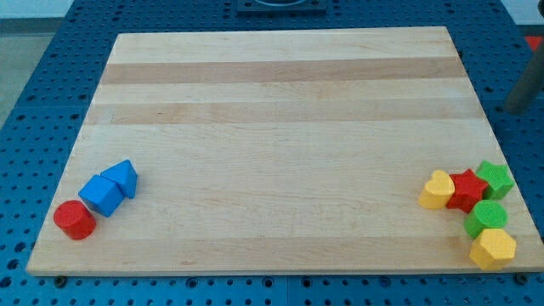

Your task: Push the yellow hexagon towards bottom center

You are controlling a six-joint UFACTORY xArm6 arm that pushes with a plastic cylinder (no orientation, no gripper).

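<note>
From where I sit nothing looks done yet — the yellow hexagon (492, 248) sits in the lower right corner of the frame, at the wooden board's (280, 110) edge, touching the green cylinder (486, 217) above it. The whole run leftward to bottom centre is left. I can see my tip at the right edge of the frame, over the blue table beyond the board, and there is no pincer to report. The hexagon lies flat — no long axis or heading that I can make out

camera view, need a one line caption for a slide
Wooden board: yellow hexagon block at the view's bottom right beside a green round block; my tip is in view at the right edge.
</note>
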